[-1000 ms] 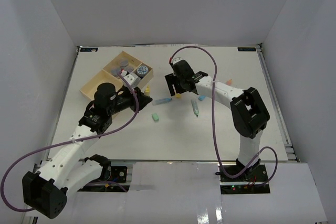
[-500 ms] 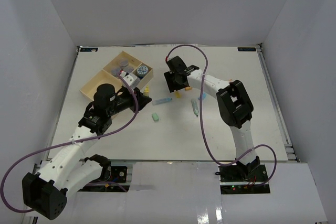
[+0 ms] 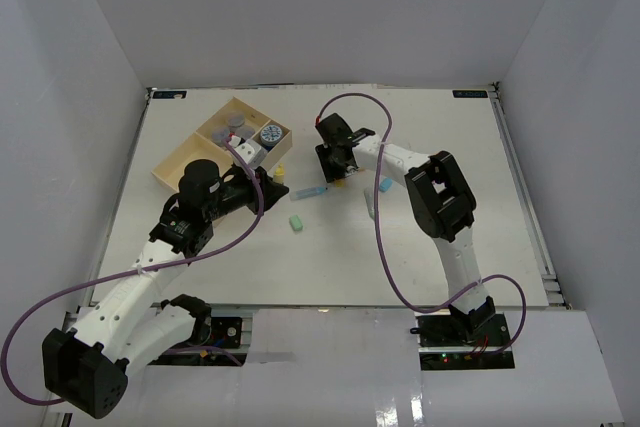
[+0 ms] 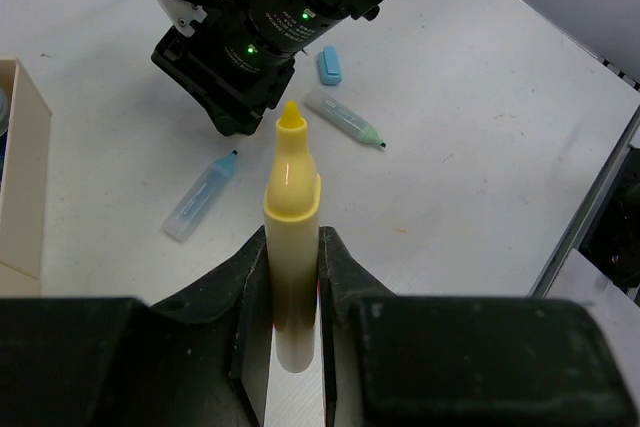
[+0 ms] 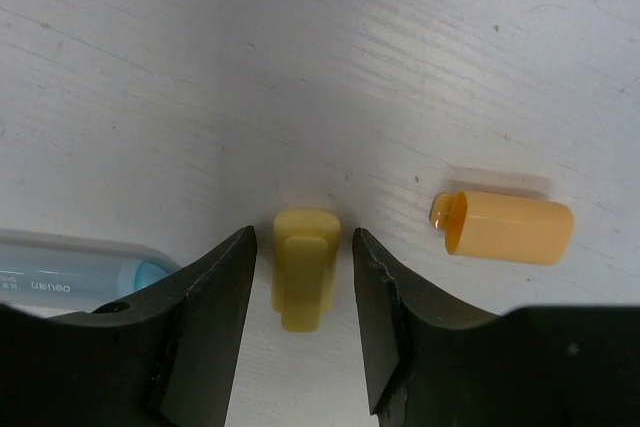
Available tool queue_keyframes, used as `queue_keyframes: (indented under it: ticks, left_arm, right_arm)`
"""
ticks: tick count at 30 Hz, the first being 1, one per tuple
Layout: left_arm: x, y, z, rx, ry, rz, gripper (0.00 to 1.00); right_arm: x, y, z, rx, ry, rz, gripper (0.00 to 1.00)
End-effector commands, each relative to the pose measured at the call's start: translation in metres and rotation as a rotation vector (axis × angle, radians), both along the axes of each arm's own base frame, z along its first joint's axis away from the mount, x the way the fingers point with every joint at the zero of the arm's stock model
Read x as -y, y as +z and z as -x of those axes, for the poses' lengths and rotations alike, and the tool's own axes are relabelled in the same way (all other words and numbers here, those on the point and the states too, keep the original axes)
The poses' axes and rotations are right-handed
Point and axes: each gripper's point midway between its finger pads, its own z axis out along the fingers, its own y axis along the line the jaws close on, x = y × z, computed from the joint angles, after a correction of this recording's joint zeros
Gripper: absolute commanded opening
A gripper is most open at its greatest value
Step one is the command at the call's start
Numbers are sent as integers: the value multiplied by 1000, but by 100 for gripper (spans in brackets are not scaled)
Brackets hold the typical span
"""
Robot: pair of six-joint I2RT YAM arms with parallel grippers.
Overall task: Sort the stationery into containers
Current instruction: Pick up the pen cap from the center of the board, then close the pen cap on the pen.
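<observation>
I see glossy yellow plastic on the marker (image 4: 291, 207) and matt black on the fingers (image 4: 250, 277). The white worktop (image 5: 400, 67) looks matt, faintly streaked. The orange cap (image 5: 505, 228) is smooth, semi-translucent plastic; the tray (image 3: 190, 152) is bare pale wood.

An uncapped yellow marker (image 4: 291, 197) juts from the left hand (image 4: 292, 243); yellow cap (image 5: 303, 267) and orange cap (image 5: 505, 227) lie flat, apart.
</observation>
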Motion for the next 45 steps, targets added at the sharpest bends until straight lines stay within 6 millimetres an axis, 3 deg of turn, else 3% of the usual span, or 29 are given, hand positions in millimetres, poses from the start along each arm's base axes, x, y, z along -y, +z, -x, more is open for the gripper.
queue_keyframes:
  ticks: [1, 7, 11, 15, 16, 18, 19, 21, 22, 23, 24, 25, 27, 29, 31, 32, 34, 39, 45]
  left_arm:
    - [-1, 1, 0, 9, -6, -1, 6]
    - [0, 0, 1, 8, -14, -1, 6]
    - [1, 1, 2, 12, -21, 4, 7]
    - [6, 8, 5, 19, -47, 31, 9]
    - [7, 9, 6, 23, -57, 35, 9]
    - [10, 15, 5, 33, -74, 46, 9]
    - [12, 18, 4, 38, -81, 52, 9]
    - [18, 29, 0, 44, -104, 68, 10]
    - [20, 34, -1, 45, -112, 74, 10]
    - [24, 51, -3, 74, -125, 89, 10]
    - [27, 52, -6, 67, -138, 92, 10]
    - [30, 57, -7, 77, -147, 97, 10]
    - [34, 74, -12, 119, -153, 108, 10]
    - [40, 74, -18, 123, -160, 99, 10]
    - [45, 70, -21, 113, -165, 93, 10]
    - [46, 77, -23, 142, -165, 112, 10]
    - [47, 68, -22, 132, -165, 113, 10]
    - [41, 61, -17, 157, -140, 131, 10]
    - [38, 56, -10, 155, -136, 143, 11]
  right_arm:
    - [-2, 0, -4, -3, -8, -4, 49]
    - [5, -7, -2, -8, -20, 25, 41]
    - [6, 12, -1, 18, -27, 4, 29]
    - [8, 51, 0, 92, -36, -44, 21]
    - [10, 74, 4, 127, -36, -68, 21]
    - [13, 98, 7, 180, -42, -89, 19]
    - [16, 127, 12, 239, -49, -118, 19]
    - [17, 156, 18, 308, -53, -164, 18]
    - [18, 190, 27, 375, -46, -220, 18]
    - [18, 200, 29, 412, -55, -258, 16]
    - [19, 216, 33, 443, -58, -292, 15]
    - [22, 244, 40, 495, -57, -346, 13]
    - [22, 273, 47, 556, -61, -413, 11]
    - [21, 318, 59, 657, -52, -522, 9]
    - [17, 342, 75, 710, -27, -594, 9]
    - [16, 350, 79, 730, -25, -616, 9]
    - [5, 368, 92, 765, -8, -674, 9]
    - [-18, 390, 107, 841, -15, -780, 9]
    - [-46, 394, 121, 885, -3, -831, 9]
